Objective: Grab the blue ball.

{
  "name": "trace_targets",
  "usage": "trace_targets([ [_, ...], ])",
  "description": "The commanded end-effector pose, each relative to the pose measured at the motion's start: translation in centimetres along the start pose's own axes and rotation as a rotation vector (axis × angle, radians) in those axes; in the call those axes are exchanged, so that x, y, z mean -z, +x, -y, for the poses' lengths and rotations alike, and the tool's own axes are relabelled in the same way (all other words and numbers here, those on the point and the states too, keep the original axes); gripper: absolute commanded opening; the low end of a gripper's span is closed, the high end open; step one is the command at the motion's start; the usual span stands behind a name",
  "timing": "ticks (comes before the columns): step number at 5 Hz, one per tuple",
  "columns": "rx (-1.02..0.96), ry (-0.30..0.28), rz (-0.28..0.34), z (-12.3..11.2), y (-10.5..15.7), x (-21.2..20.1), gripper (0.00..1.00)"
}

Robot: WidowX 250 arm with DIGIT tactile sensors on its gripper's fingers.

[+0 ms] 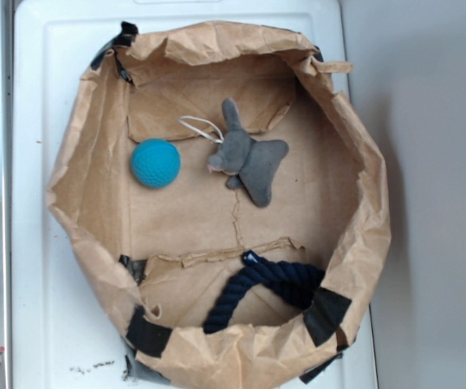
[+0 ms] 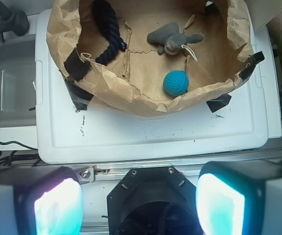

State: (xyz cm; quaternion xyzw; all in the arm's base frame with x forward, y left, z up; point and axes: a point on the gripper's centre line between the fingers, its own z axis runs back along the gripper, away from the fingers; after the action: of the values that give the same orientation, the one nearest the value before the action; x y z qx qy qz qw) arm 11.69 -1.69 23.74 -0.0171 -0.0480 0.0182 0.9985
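Hovering well back, the hand gapes wide and empty, framing the small dimpled turquoise-blue ball inside the brown paper-lined bin.

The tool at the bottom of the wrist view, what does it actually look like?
The tool has two broad finger pads at the frame's bottom corners, glowing pale turquoise with a pinkish tinge, each set in a dark surround. Between them sits a black, angular housing with small silver screws. No cables on it are visible.
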Motion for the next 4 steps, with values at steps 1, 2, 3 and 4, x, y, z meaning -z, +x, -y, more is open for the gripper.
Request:
trace_targets([
  [1, 0.0, 0.0, 0.0, 0.0, 0.0, 0.0, 1.0],
  [2, 0.045, -0.07, -0.024, -0.5, 1.8, 1.0, 1.0],
  [3, 0.042, -0.063, 0.01, -1.6, 3.7, 1.7, 1.0],
  [4, -0.026, -0.041, -0.02, -4.3, 7.4, 3.9, 1.0],
])
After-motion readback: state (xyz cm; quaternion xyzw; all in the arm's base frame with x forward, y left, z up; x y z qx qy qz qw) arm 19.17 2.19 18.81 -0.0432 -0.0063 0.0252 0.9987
